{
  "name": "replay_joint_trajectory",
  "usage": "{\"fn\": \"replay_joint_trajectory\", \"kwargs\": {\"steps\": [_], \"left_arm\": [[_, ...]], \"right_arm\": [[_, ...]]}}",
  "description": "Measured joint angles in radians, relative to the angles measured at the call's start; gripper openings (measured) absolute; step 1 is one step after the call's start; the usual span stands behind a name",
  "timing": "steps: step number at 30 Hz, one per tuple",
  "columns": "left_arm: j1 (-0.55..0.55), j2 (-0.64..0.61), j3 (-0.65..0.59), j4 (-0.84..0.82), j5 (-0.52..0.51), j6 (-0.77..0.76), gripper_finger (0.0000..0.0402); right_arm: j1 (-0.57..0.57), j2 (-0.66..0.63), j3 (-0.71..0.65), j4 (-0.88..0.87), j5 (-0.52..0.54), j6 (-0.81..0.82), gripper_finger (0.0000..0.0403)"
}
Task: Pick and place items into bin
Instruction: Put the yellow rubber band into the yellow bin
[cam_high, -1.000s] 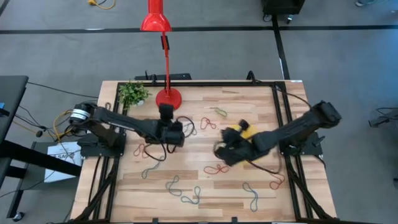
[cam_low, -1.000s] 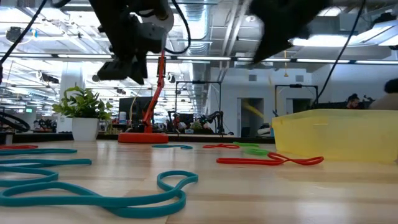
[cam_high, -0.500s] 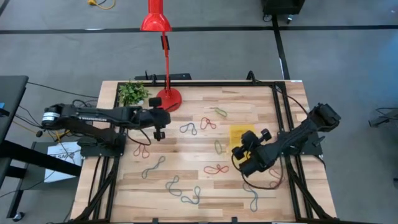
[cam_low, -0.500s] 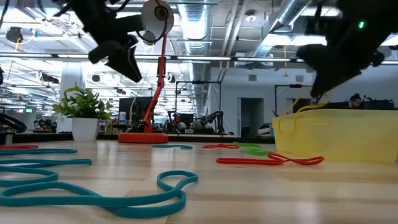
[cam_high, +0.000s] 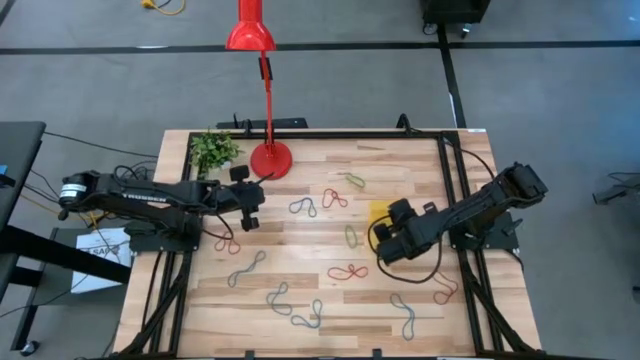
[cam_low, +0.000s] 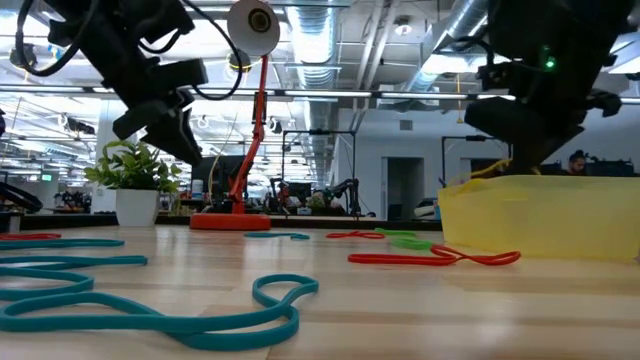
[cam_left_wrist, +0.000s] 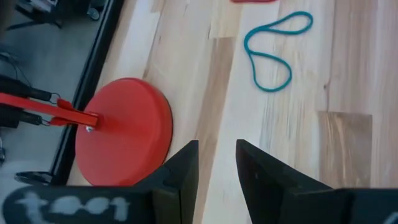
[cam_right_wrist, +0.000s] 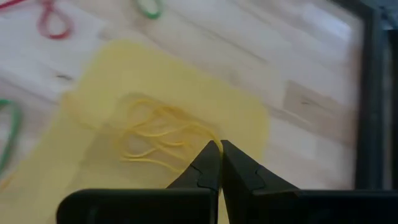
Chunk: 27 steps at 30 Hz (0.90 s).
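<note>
The bin (cam_high: 381, 211) is a shallow yellow tray right of the table's middle; it also shows in the low view (cam_low: 560, 215). My right gripper (cam_right_wrist: 217, 163) is shut above it on a yellow loop (cam_right_wrist: 158, 140) that lies inside. It also shows from above (cam_high: 384, 236). My left gripper (cam_left_wrist: 216, 168) hangs open over bare wood near the red lamp base (cam_left_wrist: 124, 140), holding nothing. It is left of centre in the high view (cam_high: 252, 212). Loose loops lie flat on the table: red (cam_high: 347, 271), green (cam_high: 350, 236), blue (cam_left_wrist: 270, 53). My right gripper pinches one end of the yellow loop (cam_right_wrist: 207, 142) between its two fingertips, slanting down from the table's right side. A strand rises from inside the bin to the fingers (cam_low: 490, 172). The remaining part of the loop lies slack on the bin's floor.
A red lamp stands at the far edge (cam_high: 270, 157) beside a small potted plant (cam_high: 212, 150). Several more loops lie along the near edge (cam_high: 300, 315) and near the right frame (cam_high: 445, 293). A black frame rims the table (cam_high: 450, 190).
My left gripper has drawn back from the table's middle toward the left edge, sinking and rolling. My right gripper has rolled, gone toward the right edge and come down over the bin. The yellow loop, which hung in the air left of the bin, now lies inside it.
</note>
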Motion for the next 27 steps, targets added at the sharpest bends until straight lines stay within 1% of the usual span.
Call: {"fn": "replay_joint_trajectory", "kwargs": {"steps": [2, 8, 11, 13, 17, 19, 23, 27], "left_arm": [[0.0, 0.001, -0.001, 0.002, 0.001, -0.002, 0.0099], [0.0, 0.001, -0.001, 0.087, 0.017, 0.004, 0.0099], [0.0, 0.001, -0.001, 0.122, 0.04, 0.018, 0.0099], [0.0, 0.001, -0.001, 0.124, 0.047, 0.02, 0.0099], [-0.001, 0.001, -0.001, 0.122, 0.046, 0.02, 0.0099], [0.0, 0.001, -0.001, 0.122, 0.046, 0.02, 0.0099], [0.0, 0.001, -0.001, 0.121, 0.046, 0.021, 0.0099], [0.0, 0.001, -0.001, 0.121, 0.046, 0.021, 0.0099]], "right_arm": [[-0.01, 0.001, 0.0, 0.033, 0.0, -0.03, 0.0001], [-0.052, 0.008, 0.0, -0.015, 0.0, -0.033, 0.0001], [-0.072, 0.008, 0.0, -0.111, 0.0, 0.077, 0.0001], [-0.083, 0.008, 0.0, -0.164, -0.021, 0.139, 0.0001], [-0.095, 0.008, 0.0, -0.195, -0.105, 0.17, 0.0001], [-0.093, 0.008, 0.0, -0.191, -0.109, 0.171, 0.0001], [-0.086, 0.008, 0.0, -0.117, -0.075, 0.108, 0.0001], [-0.087, 0.008, 0.0, 0.037, -0.046, -0.06, 0.0001]]}}
